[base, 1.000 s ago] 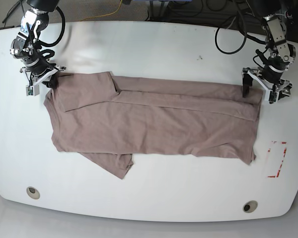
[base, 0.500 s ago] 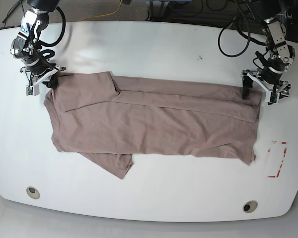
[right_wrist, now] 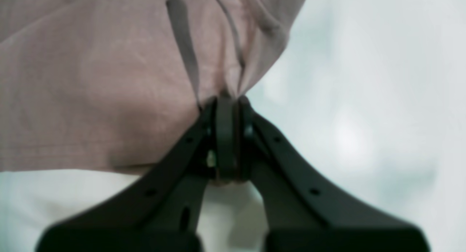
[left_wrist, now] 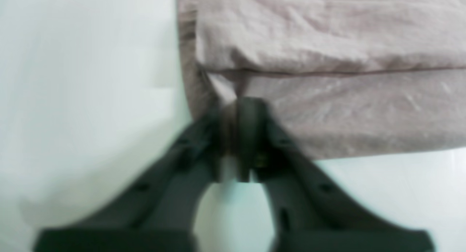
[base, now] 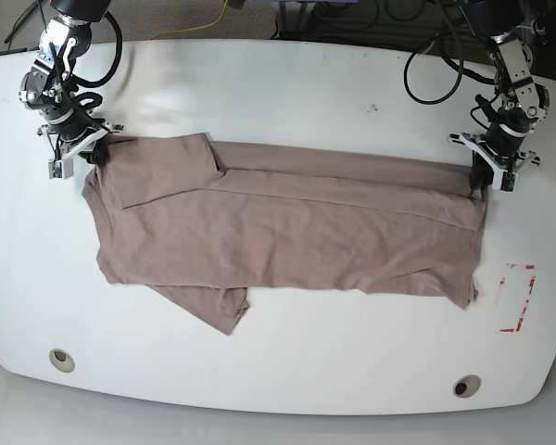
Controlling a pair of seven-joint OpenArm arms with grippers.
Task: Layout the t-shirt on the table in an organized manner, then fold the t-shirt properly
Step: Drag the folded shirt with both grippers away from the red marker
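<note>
Surface (base: 287,83): white; I see a red tape mark (base: 517,297) near the front
T-shirt (base: 287,222): mauve-brown, lying flat across the middle, long side folded over
Left end effector (base: 486,176): pressed together, pinching the t-shirt's far corner
Right end effector (base: 100,153): I see it pinching the opposite far corner

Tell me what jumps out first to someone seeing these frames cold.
The mauve-brown t-shirt dominates, spread wide and wrinkled across the middle of the white table, one sleeve poking out at its near edge. Both grippers are clamped on its far corners: the right gripper at the base view's left, the left gripper at its right.
</note>
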